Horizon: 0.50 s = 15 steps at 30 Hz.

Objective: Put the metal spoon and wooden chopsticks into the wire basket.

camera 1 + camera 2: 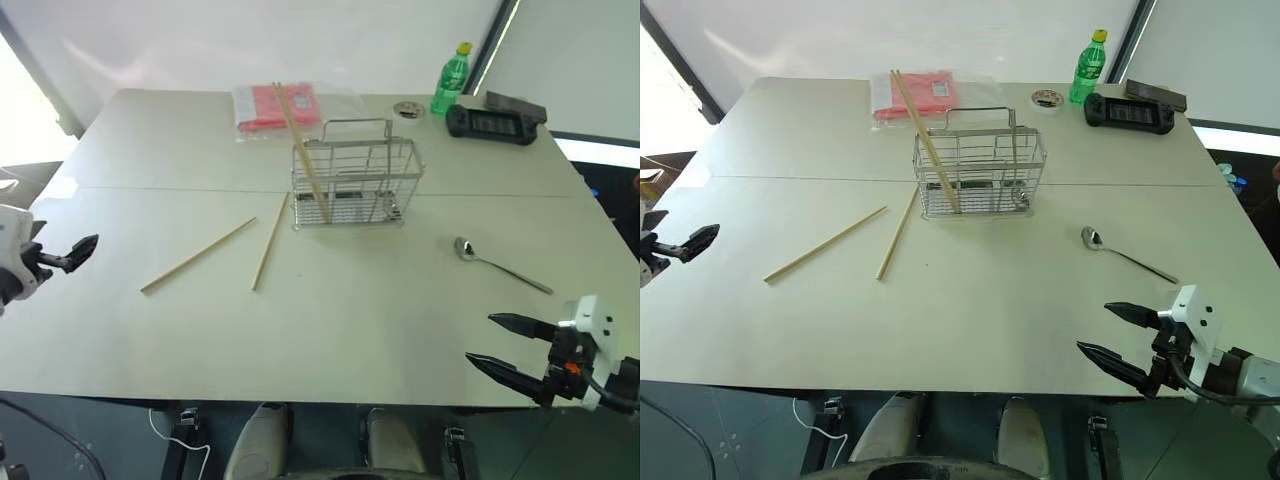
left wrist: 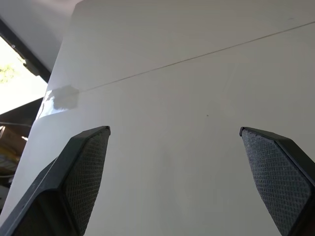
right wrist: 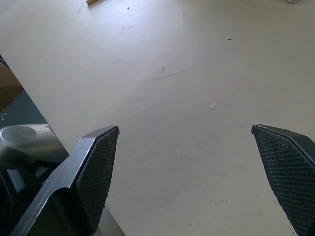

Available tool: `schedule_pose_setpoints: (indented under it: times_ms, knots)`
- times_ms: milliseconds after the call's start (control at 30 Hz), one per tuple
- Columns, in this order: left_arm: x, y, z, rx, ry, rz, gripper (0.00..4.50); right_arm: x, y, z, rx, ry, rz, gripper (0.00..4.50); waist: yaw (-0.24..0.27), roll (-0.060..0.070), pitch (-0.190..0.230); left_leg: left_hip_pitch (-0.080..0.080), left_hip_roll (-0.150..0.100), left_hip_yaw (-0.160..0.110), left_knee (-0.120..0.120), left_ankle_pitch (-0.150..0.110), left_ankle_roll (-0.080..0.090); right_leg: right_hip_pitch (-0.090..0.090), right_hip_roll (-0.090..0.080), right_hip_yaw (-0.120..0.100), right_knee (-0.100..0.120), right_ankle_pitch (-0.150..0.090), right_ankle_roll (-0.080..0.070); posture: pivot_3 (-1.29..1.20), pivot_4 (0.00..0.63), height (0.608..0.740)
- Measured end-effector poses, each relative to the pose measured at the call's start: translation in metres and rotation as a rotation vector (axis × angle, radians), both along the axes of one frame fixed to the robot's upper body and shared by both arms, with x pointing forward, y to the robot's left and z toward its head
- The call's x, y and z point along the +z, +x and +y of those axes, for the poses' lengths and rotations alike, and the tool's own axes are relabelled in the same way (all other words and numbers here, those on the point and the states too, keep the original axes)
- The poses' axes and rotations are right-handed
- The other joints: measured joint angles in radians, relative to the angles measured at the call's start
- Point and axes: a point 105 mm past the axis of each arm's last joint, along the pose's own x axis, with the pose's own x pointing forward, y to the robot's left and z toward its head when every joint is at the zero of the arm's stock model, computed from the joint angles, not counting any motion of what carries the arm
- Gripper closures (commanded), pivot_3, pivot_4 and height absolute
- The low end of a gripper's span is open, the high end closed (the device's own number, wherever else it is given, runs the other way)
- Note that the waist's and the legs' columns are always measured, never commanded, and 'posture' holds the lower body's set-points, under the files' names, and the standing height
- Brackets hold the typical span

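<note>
Wire basket [image 1: 355, 183] stood upper middle of frame on table [image 1: 400, 320]. Two wooden chopsticks [image 1: 300, 150] stuck up inside it, leaning toward upper left over red packet [image 1: 283, 106]. Two more chopsticks [image 1: 198, 255] lay flat, lower left of basket, one tip near basket foot. Metal spoon [image 1: 500, 264] lay right of middle, apart from basket. Left gripper [image 1: 70, 255] at left edge, fingers wide apart, empty. Right gripper [image 1: 510, 345] at lower right near table's front edge, spread wide, empty. Big bare table space in front. Green bottle [image 1: 452, 78] at far edge.
</note>
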Motion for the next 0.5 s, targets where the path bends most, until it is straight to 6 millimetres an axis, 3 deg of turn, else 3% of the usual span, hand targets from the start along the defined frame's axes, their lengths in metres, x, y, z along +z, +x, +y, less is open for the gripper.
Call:
schedule_pose_setpoints:
  times_ms: [500]
  knots:
    - [-0.001,0.005,-0.013,-0.039,-0.001,0.006,0.06,0.005,0.010,0.004,-0.009,0.015,-0.039,0.00,0.001,0.000,0.000,0.000,0.000,0.000,0.000,0.001,0.001,0.000,0.000,0.000,0.001,0.000,0.000,0.00,0.150,0.721]
